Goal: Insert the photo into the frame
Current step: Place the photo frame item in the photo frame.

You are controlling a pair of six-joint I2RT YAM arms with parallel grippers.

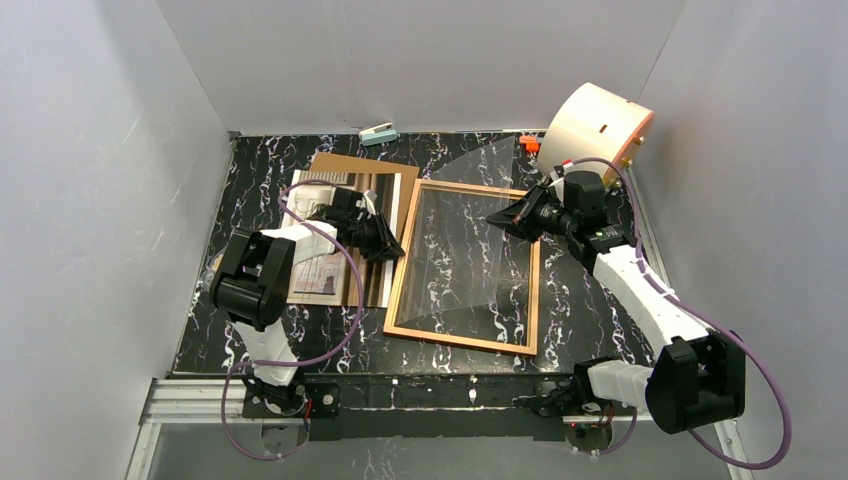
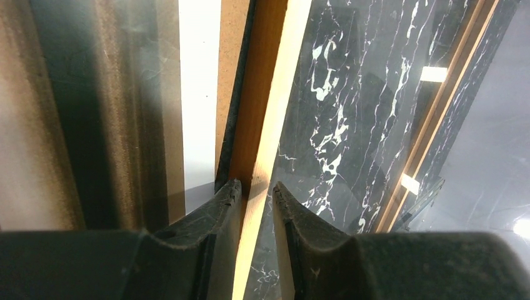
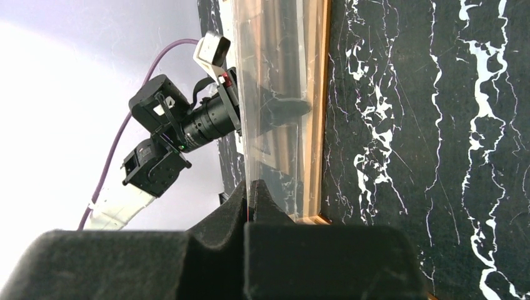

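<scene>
The orange-brown wooden frame point(image 1: 405, 270) lies flat mid-table. My left gripper point(image 1: 388, 243) is at its left rail; in the left wrist view the fingers point(image 2: 228, 206) straddle that rail point(image 2: 256, 125) and close on it. The photo point(image 1: 322, 268), striped side up, lies left of the frame under my left arm, on the brown backing board point(image 1: 390, 180); its stripes show in the left wrist view point(image 2: 62, 125). My right gripper point(image 1: 494, 217) is shut on a clear sheet point(image 1: 465, 250), holding it tilted up over the frame; the right wrist view shows the pinch point(image 3: 250, 187) on the sheet point(image 3: 275, 94).
A round beige box point(image 1: 600, 125) lies on its side at the back right. A small teal object point(image 1: 378, 134) and a small orange one point(image 1: 530, 145) sit by the back wall. Grey walls enclose the black marble table point(image 1: 260, 190).
</scene>
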